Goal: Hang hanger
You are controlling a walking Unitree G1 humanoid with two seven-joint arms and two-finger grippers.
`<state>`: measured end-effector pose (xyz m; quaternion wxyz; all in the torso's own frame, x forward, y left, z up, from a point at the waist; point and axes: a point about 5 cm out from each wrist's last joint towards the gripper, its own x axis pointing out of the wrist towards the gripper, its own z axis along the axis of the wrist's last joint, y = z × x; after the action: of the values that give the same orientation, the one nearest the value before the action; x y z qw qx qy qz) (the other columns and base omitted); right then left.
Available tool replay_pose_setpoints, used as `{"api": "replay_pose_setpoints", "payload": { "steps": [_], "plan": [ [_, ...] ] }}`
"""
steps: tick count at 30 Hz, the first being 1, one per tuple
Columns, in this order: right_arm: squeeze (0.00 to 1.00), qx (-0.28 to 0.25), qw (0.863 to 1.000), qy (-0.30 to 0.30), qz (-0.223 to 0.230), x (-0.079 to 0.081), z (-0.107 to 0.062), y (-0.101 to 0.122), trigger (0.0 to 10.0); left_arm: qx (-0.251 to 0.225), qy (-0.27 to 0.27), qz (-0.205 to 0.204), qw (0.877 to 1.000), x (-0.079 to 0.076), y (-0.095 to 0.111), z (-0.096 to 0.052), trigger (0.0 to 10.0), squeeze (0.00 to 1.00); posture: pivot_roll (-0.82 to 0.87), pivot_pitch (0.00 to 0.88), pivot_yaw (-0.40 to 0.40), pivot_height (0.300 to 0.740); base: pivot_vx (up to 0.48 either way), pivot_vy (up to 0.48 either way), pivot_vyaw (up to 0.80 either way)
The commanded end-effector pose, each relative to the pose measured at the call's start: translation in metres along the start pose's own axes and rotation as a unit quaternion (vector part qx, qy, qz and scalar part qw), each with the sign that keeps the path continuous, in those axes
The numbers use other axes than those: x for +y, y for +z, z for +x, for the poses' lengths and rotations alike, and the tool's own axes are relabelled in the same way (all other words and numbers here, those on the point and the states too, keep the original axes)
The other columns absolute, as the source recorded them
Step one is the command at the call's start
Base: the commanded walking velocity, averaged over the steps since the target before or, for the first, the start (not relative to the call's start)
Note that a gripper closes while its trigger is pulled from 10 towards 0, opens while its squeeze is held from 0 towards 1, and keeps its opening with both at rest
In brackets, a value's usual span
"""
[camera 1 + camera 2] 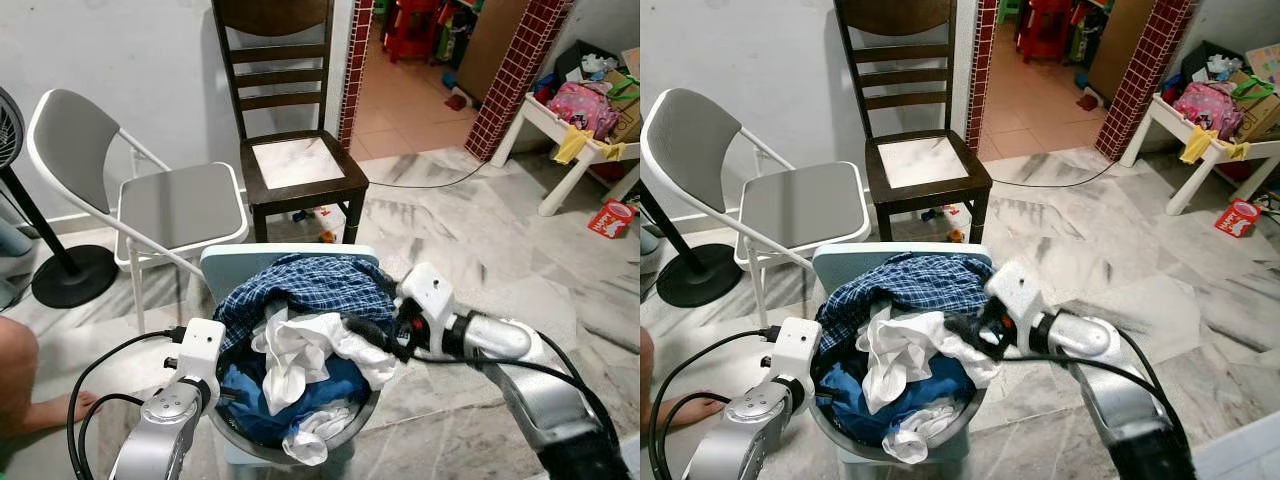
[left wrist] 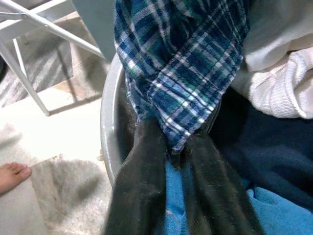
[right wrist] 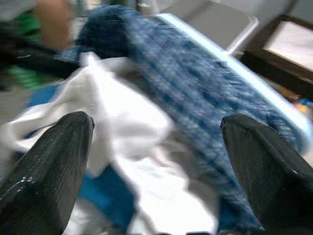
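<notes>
Looking for the hanger itself turns up nothing certain: no hanger can be made out, and if one lies anywhere at hand it is most likely buried under the laundry. What both arms attend to is a grey basin [image 1: 222, 420] heaped with clothes, standing on a pale blue stool [image 1: 225, 262], probably so the pile sits within the arms' reach. On top lies a blue plaid shirt [image 1: 305, 285], with a white garment [image 1: 300, 355] tumbled beneath it and blue cloth [image 1: 255, 405] lower in the basin. The left pincer [image 2: 178, 152] is at the basin's left rim, its two black fingers pressed together on a fold of the plaid shirt, seemingly to lift or drag it off the heap. The right pincer [image 3: 156, 142] hovers at the right-hand edge of the pile with its fingers spread wide and nothing between them, aimed at the white garment and the shirt, which reads as readiness to take a second hold. Behind the stool stand a grey folding chair [image 1: 175, 205] and a dark wooden chair [image 1: 295, 165]. A person's bare foot [image 1: 65, 408] rests on the marble floor [image 1: 470, 240] at the robot's left.
</notes>
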<state>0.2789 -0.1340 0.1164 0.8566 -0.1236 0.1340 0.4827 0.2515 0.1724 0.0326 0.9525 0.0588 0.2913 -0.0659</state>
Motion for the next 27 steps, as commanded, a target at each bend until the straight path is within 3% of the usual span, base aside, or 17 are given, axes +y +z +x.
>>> {"api": "replay_pose_setpoints", "payload": {
  "steps": [1, 11, 18, 20, 23, 25, 27],
  "plan": [
    [0.0, 0.003, 1.0, 0.003, -0.004, 0.0, -0.002, 0.001, 10.0, 0.001, 0.005, 0.002, 1.0, 0.001, -0.001, 0.0, 0.0, 0.0, -0.05, 0.104, -0.059, 0.74, 0.0, 0.0, 0.0],
    [0.0, 0.003, 1.0, 0.015, 0.009, 0.006, -0.001, 0.001, 10.0, -0.009, 0.008, 0.011, 1.0, 0.002, 0.002, 0.0, 0.0, 0.0, -0.05, 0.107, -0.057, 0.74, 0.0, 0.0, 0.0],
    [0.0, -0.01, 0.999, -0.035, 0.007, -0.002, 0.003, 0.006, 10.0, -0.08, 0.069, 0.043, 0.993, 0.011, 0.029, -0.011, 0.0, 0.0, -0.05, 0.108, -0.061, 0.74, 0.0, 0.0, 0.0],
    [0.0, -0.025, 0.995, -0.095, 0.012, -0.014, 0.006, 0.01, 10.0, -0.121, 0.106, 0.061, 0.985, 0.016, 0.046, -0.021, 0.0, 0.0, -0.04, 0.107, -0.062, 0.74, 0.0, 0.0, 0.0],
    [0.0, -0.034, 0.991, -0.125, 0.019, -0.021, 0.008, 0.012, 10.0, -0.156, 0.134, 0.084, 0.975, 0.02, 0.059, -0.029, 0.0, 0.0, -0.03, 0.104, -0.064, 0.74, 0.0, 0.0, 0.0],
    [0.0, -0.037, 0.988, -0.15, 0.02, -0.025, 0.011, 0.013, 10.0, -0.212, 0.162, 0.117, 0.957, 0.025, 0.082, -0.041, 0.0, 0.0, -0.02, 0.098, -0.066, 0.74, 0.0, 0.0, 0.0],
    [0.0, -0.038, 0.987, -0.154, 0.02, -0.026, 0.014, 0.013, 10.0, -0.241, 0.175, 0.125, 0.946, 0.028, 0.097, -0.046, 0.0, 0.0, -0.01, 0.092, -0.066, 0.74, 0.0, 0.0, 0.0]
  ]
}}
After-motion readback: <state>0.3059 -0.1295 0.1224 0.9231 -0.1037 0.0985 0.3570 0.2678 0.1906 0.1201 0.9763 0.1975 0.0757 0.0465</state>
